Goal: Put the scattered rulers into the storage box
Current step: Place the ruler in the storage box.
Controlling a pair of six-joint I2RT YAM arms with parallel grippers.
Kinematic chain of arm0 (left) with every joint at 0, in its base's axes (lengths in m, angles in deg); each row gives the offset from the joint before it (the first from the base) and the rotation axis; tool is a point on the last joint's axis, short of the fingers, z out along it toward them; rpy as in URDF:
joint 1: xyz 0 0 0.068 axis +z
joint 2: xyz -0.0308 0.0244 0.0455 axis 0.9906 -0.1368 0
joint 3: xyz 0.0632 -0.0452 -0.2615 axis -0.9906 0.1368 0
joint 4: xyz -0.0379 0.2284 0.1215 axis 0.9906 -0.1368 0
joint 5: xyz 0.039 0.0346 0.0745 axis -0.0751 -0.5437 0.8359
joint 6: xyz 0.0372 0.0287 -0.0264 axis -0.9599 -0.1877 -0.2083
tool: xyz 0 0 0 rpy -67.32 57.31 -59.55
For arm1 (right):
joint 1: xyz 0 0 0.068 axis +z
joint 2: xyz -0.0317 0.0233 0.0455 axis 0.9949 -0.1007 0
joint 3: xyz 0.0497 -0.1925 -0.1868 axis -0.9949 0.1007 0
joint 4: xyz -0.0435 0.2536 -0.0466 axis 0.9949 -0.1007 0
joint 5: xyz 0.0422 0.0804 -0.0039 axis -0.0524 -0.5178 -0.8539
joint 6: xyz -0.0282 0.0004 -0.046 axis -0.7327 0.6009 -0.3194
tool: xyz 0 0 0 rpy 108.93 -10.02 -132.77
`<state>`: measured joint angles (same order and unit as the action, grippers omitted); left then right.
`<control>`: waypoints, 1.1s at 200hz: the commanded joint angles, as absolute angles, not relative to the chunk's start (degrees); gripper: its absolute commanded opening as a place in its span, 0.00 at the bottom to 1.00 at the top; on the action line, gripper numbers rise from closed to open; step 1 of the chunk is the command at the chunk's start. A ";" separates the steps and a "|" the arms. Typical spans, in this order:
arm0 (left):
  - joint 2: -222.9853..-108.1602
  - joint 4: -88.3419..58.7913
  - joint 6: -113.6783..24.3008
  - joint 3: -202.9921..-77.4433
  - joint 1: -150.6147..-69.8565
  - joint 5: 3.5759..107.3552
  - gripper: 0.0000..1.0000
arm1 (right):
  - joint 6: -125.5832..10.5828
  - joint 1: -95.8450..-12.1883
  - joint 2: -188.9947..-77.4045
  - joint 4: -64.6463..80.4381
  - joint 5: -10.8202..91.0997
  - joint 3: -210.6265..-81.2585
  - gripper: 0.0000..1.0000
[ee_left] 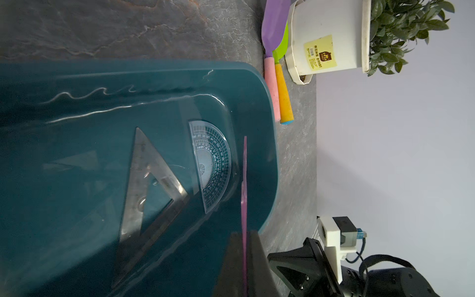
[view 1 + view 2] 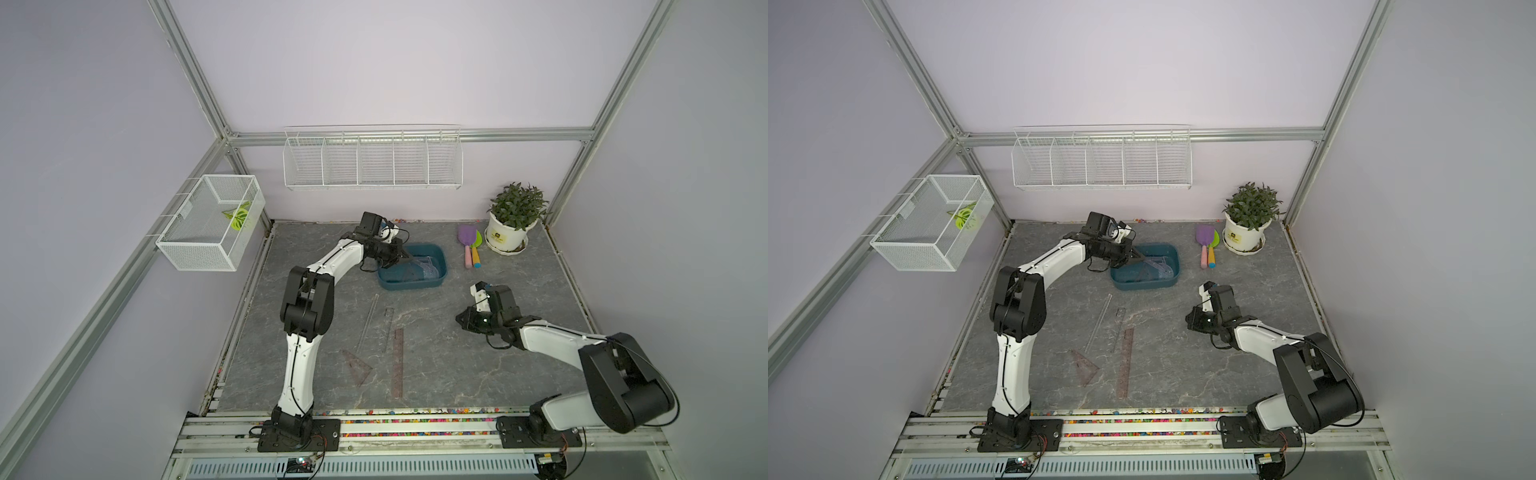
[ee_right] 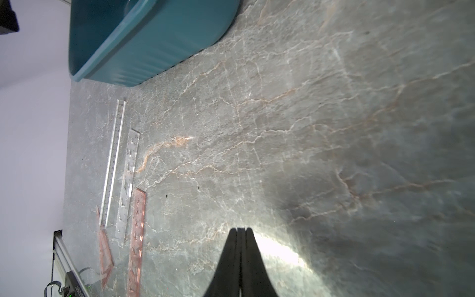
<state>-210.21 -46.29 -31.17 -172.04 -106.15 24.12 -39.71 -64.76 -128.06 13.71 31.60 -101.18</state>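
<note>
The dark teal storage box (image 2: pixel 409 286) (image 1: pixel 270 154) stands at the back middle of the table. My left gripper (image 2: pixel 408 259) (image 1: pixel 244 232) hangs over its back-left part, shut on a purple triangle (image 1: pixel 244 180) seen edge-on. On the box floor lie a brownish triangle (image 1: pixel 144 180) and a bluish protractor (image 1: pixel 213 164). In front of the box, flat on the table, lie a long clear ruler (image 2: pixel 368 322), a short clear ruler (image 2: pixel 388 328), a brown ruler (image 2: pixel 398 361) and a brown triangle (image 2: pixel 357 365). My right gripper (image 2: pixel 461 322) (image 3: pixel 241 228) is shut and empty, low over bare table right of these.
Purple and green toy shovels (image 2: pixel 469 245) lie right of the box, beside a white plant pot (image 2: pixel 507 237) in the back right corner. A white wire-mesh basket (image 2: pixel 212 220) hangs on the left frame. A long white wire rack (image 2: pixel 372 162) hangs on the back wall.
</note>
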 commanded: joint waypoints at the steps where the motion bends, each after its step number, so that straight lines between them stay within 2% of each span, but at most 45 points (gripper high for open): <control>1: -212.19 -47.88 -32.60 -174.47 -105.87 23.65 0.00 | -39.39 -64.97 -128.87 15.90 30.01 -102.55 0.08; 92: -215.99 -48.14 -32.33 -175.55 -106.54 24.44 0.01 | -39.72 -65.05 -129.36 16.70 29.56 -102.32 0.08; 112: -216.10 -48.96 -32.80 -175.74 -106.74 25.29 0.07 | -39.72 -65.06 -129.27 16.74 29.48 -102.33 0.08; 140: -214.27 -50.34 -33.72 -175.64 -107.01 27.17 0.34 | -39.50 -65.10 -129.82 17.13 28.87 -102.24 0.08; 152: -212.99 -50.48 -34.06 -175.06 -107.01 28.24 0.41 | -39.43 -65.06 -129.84 17.07 28.69 -102.31 0.08; 168: -211.54 -51.52 -34.57 -175.03 -107.01 29.69 0.45 | -39.44 -65.06 -129.38 16.55 28.54 -102.63 0.10; 220: -203.01 -53.34 -36.51 -173.15 -107.03 36.57 0.49 | -40.26 -62.66 -124.45 10.98 31.19 -103.40 0.11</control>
<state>-209.78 -51.97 -34.21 -174.03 -106.89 31.71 -39.64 -64.56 -128.15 14.82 29.48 -101.96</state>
